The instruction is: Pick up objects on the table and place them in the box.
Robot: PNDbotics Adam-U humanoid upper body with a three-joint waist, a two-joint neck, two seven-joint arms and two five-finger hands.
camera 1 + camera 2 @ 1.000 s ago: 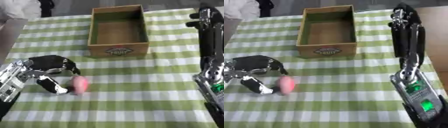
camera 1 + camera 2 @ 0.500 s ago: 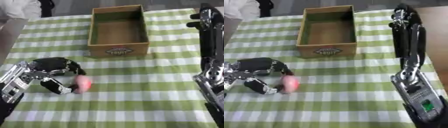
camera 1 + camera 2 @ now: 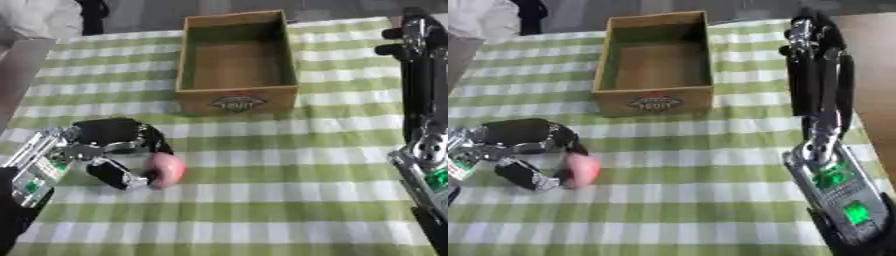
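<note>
Left eye view shows the left hand (image 3: pixel 109 150) with its fingers (image 3: pixel 122 176) curled around a pink ball (image 3: pixel 166 169) low on the checked tabletop (image 3: pixel 289 170), so closing fully before lifting toward the empty wooden box (image 3: pixel 234 60) seems wise, right hand (image 3: pixel 802 37) idle, state unclear

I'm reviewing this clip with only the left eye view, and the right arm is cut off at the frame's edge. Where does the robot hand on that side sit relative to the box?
Observer: The right eye view shows the whole right robot hand. It is to the right of the box, apart from it, near the far right corner of the cloth.
Operator: What lies beyond the cloth there?
Observer: A bare brown surface runs along the cloth's right edge.
Operator: And the right forearm?
Observer: The forearm shows at full width, with two green lights on it, one lower than the other.
</note>
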